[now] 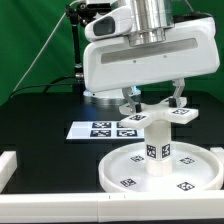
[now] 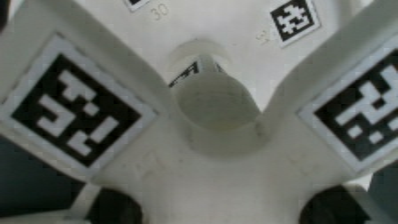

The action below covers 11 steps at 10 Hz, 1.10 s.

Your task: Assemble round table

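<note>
The large round disc [image 1: 120,176] lies flat at the table's front, toward the exterior view's right. The short thick leg [image 1: 157,152] stands upright on its middle. The cross-shaped foot piece [image 1: 150,119] sits level right on top of the leg; whether it is seated I cannot tell. My gripper [image 1: 154,100] reaches down over it, one finger on each side, shut on the foot piece. In the wrist view the foot piece [image 2: 80,105] fills the frame with two big tags and a round hub [image 2: 217,108]. My dark fingertips [image 2: 125,206] flank it.
The marker board [image 1: 100,128] lies behind the disc. White border rails run along the exterior view's left [image 1: 8,165] and the front edge [image 1: 50,212]. A green backdrop and cables stand behind the arm.
</note>
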Tool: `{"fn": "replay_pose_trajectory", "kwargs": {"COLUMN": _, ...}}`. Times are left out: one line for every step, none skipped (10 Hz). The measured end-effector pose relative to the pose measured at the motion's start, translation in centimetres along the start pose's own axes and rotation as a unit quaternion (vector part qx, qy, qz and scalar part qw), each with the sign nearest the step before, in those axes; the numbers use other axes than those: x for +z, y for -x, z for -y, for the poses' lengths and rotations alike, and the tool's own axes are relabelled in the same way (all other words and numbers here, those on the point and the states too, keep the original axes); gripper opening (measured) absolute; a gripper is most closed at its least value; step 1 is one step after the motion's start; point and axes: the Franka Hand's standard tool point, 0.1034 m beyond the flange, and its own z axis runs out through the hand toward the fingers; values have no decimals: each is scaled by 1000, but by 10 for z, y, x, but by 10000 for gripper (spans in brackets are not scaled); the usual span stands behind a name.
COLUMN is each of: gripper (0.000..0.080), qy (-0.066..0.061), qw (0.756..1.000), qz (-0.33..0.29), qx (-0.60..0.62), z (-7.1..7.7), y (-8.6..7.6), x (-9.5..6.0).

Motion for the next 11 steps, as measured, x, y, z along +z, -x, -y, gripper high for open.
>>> {"fn": "replay_pose_trajectory", "kwargs": {"gripper": 442, "qy": 0, "qw": 999, "qz": -6, "qx": 53, "z": -1, "y": 1, "x": 0}}
{"fn": "replay_pose_trajectory", "kwargs": {"gripper": 442, "qy": -1, "qw": 995, "qz": -9, "qx": 97, "z": -1, "y": 3, "x": 0}}
{"fn": "replay_pose_trajectory", "kwargs": {"gripper": 442, "qy": -3, "qw": 992, "qz": -12, "qx": 122, "z": -1, "y": 3, "x": 0}}
{"fn": "replay_pose_trajectory", "kwargs": {"gripper": 442, "qy": -7, "qw": 981, "qz": -15, "qx": 193, "z": 0, "y": 6, "x": 1}}
{"fn": "replay_pose_trajectory", "kwargs": {"gripper": 442, "qy": -10, "qw": 969, "qz": -16, "qx": 246, "z": 2, "y": 9, "x": 2}}
{"fn": "replay_pose_trajectory", "kwargs": {"gripper": 442, "qy": -14, "qw": 960, "qz": -16, "qx": 280, "z": 3, "y": 10, "x": 2}}
{"fn": "replay_pose_trajectory", "kwargs": {"gripper": 442, "qy": -16, "qw": 947, "qz": -15, "qx": 320, "z": 4, "y": 10, "x": 2}}
{"fn": "replay_pose_trajectory", "kwargs": {"gripper": 442, "qy": -17, "qw": 941, "qz": -14, "qx": 337, "z": 4, "y": 10, "x": 2}}
{"fn": "replay_pose_trajectory", "kwargs": {"gripper": 442, "qy": -20, "qw": 928, "qz": -13, "qx": 371, "z": 4, "y": 10, "x": 2}}
{"fn": "replay_pose_trajectory", "kwargs": {"gripper": 442, "qy": -21, "qw": 918, "qz": -12, "qx": 396, "z": 4, "y": 10, "x": 2}}
{"fn": "replay_pose_trajectory", "kwargs": {"gripper": 442, "qy": -23, "qw": 907, "qz": -11, "qx": 420, "z": 4, "y": 11, "x": 2}}
